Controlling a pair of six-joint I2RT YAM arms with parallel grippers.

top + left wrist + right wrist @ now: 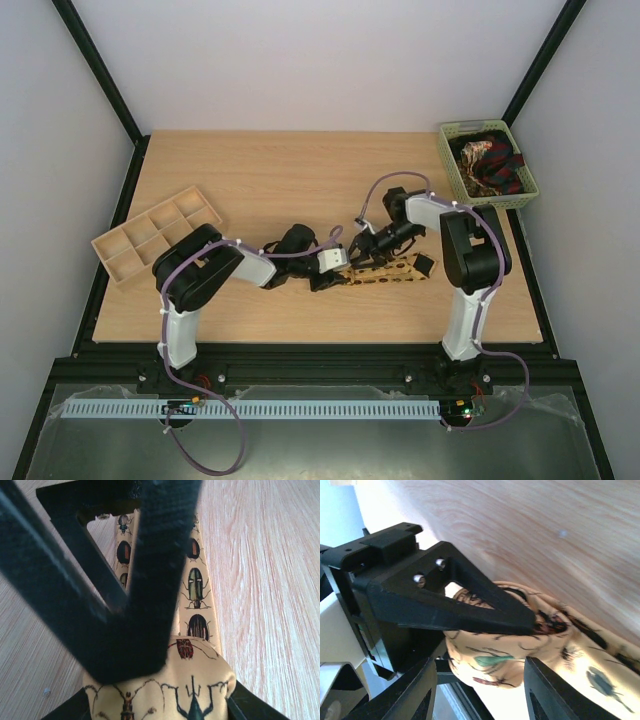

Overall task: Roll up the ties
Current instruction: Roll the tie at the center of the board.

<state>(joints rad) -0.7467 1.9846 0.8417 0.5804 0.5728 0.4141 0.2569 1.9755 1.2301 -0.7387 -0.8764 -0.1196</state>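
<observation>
Your left end effector [157,707] clamped on tie [200,585] roll; right end effector [481,666] apart (astride roll). Turn evenly, edges aligned.

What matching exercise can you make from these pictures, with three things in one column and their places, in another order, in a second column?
Things
1. yellow fabric tie printed with beetles
2. pale green woven basket
3. light wooden tray with compartments

Places
A. far right corner of the light wooden table
B. left edge of that table
C. middle of that table, towards its near edge

Pairs: 1-C, 2-A, 3-B
</observation>
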